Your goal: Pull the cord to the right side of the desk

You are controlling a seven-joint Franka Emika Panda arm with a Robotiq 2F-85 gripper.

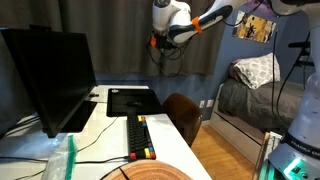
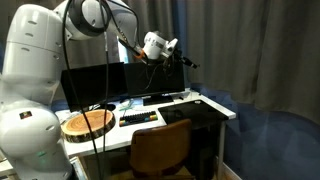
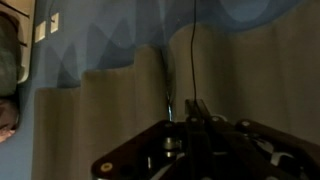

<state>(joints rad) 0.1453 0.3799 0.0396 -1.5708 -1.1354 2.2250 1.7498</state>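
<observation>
My gripper (image 1: pixel 160 40) is raised high above the back of the white desk (image 1: pixel 112 125), close to the dark curtain; it also shows in an exterior view (image 2: pixel 170 46). In the wrist view the fingers (image 3: pixel 195 112) look closed together, and a thin dark cord (image 3: pixel 193 50) runs straight from between them across the curtain. In an exterior view a dark cord (image 2: pixel 147 78) hangs from the gripper down in front of the monitors. The picture is dim, so the grip itself is hard to see.
On the desk are a large monitor (image 1: pixel 45 75), a keyboard (image 1: pixel 140 138), a black mat (image 1: pixel 132 100) and a round wooden board (image 2: pixel 87 123). A brown chair (image 1: pixel 183 112) stands at the desk's edge. A bed (image 1: pixel 262 92) lies beyond.
</observation>
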